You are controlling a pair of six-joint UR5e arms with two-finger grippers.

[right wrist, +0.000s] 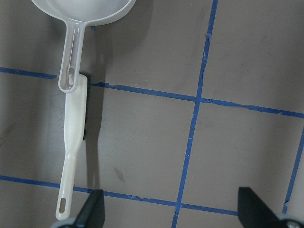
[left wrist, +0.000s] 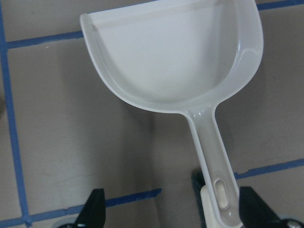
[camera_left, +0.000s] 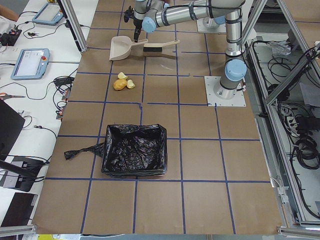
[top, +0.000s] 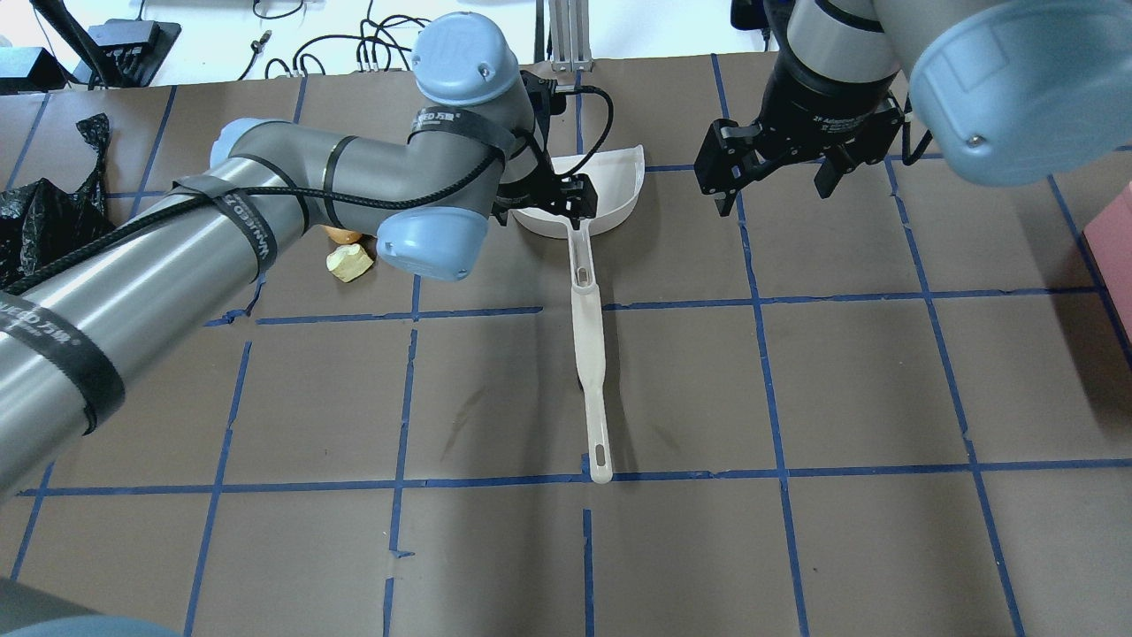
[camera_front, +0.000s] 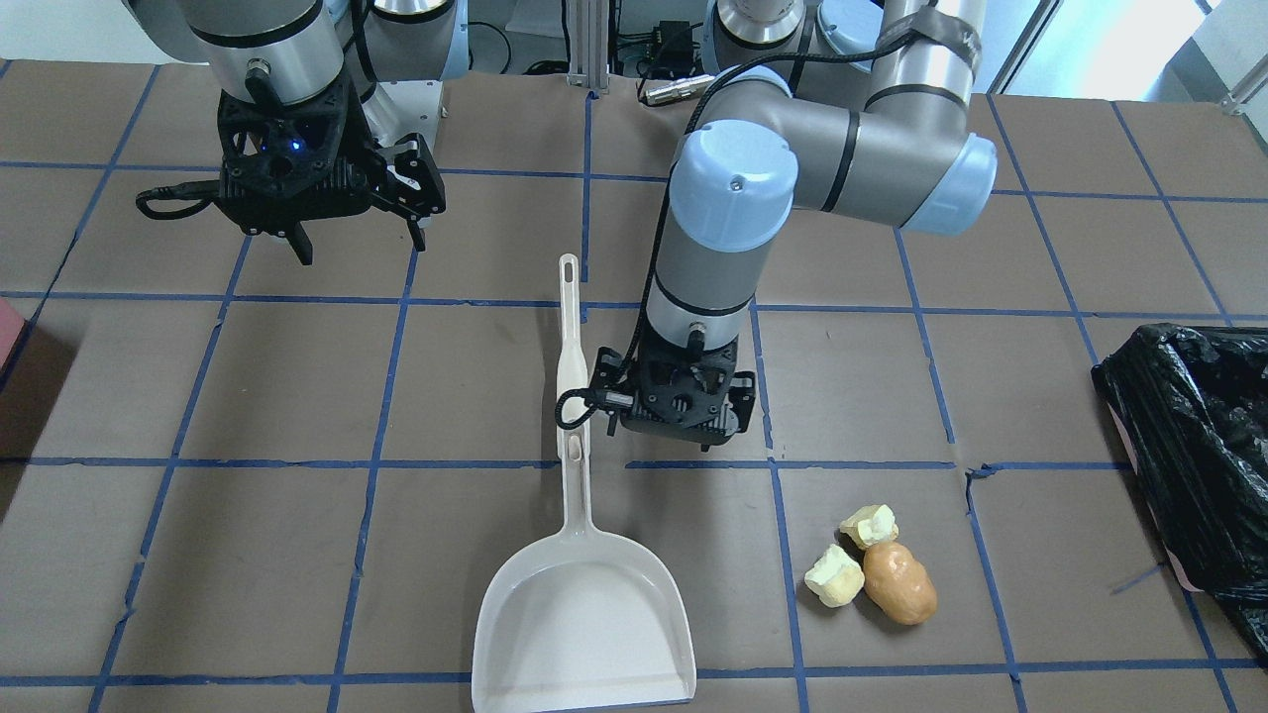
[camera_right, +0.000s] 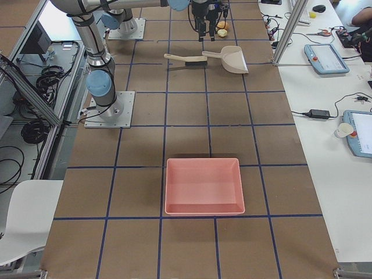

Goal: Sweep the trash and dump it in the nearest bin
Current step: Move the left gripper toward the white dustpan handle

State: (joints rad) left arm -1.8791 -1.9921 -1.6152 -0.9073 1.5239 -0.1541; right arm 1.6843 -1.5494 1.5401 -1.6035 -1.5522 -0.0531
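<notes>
The trash lies together on the brown table: two pale yellow chunks (camera_front: 869, 525) (camera_front: 834, 576) and a tan potato-shaped piece (camera_front: 899, 584). One chunk (top: 349, 261) also shows in the overhead view beside my left arm. A white dustpan (camera_front: 584, 614) lies flat, its handle end overlapping a white brush (camera_front: 568, 327). My left gripper (left wrist: 173, 213) is open, above the dustpan's handle (left wrist: 211, 147), which lies near one finger. My right gripper (camera_front: 357, 238) is open and empty, off to the side of the brush. The black-bag bin (camera_front: 1199, 436) stands beyond the trash.
A pink tray (camera_right: 203, 186) sits toward the table's end on my right side, and its corner (top: 1116, 230) shows in the overhead view. Blue tape lines grid the brown table. The bin (camera_left: 134, 150) stands on my left side, two tiles from the trash (camera_left: 121, 83).
</notes>
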